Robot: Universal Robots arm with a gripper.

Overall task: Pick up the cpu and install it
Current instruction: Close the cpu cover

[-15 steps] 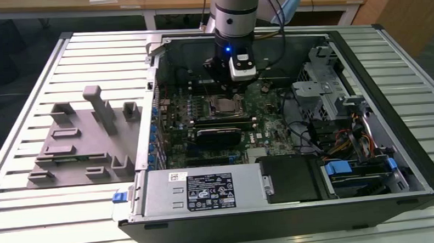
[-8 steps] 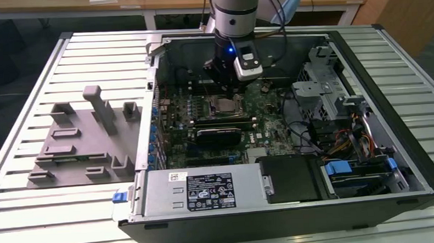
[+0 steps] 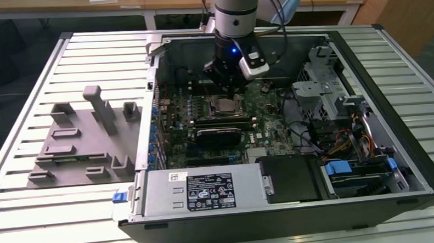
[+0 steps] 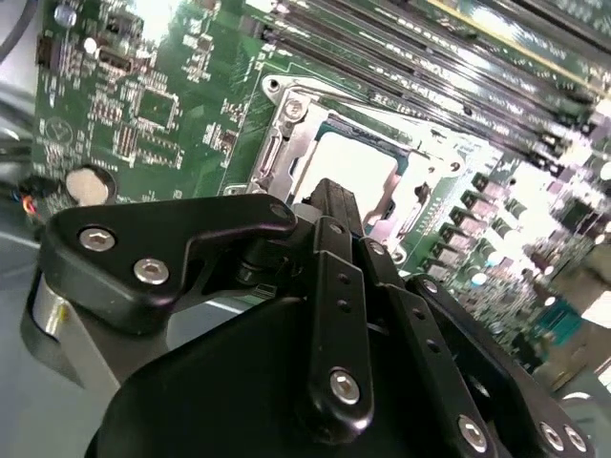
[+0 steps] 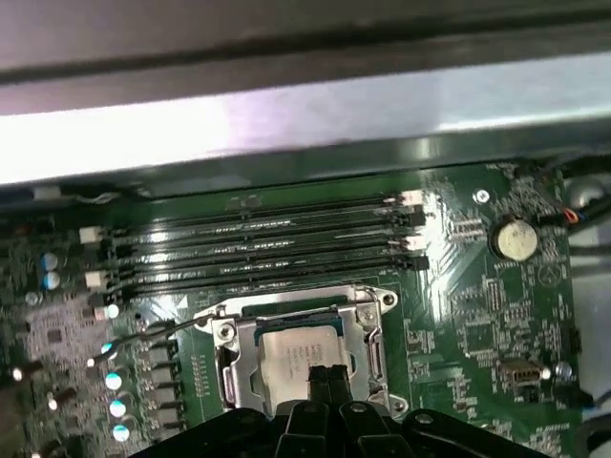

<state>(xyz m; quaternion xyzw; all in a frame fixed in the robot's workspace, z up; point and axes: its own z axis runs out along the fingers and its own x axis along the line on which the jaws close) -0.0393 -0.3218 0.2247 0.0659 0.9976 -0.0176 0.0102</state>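
Observation:
The cpu [image 5: 291, 349] is a small silver square lying flat inside the metal socket frame [image 5: 227, 367] on the green motherboard [image 5: 477, 315]. In the second wrist view the cpu [image 4: 358, 157] shows as a bright patch within the same frame. My gripper [image 5: 327, 374] hangs just above the cpu's near edge with its two black fingers pressed together and nothing between them. In the exterior view the gripper [image 3: 228, 87] is down inside the open computer case [image 3: 392, 119], right over the socket with the cpu [image 3: 222, 105].
Grey plastic fixture blocks [image 3: 86, 138] stand on the slatted table at the exterior view's left. Memory slots [image 5: 267, 243] run beside the socket, with a coin battery [image 5: 514, 239] nearby. A power supply [image 3: 205, 190] and drive cage [image 3: 325, 89] crowd the case.

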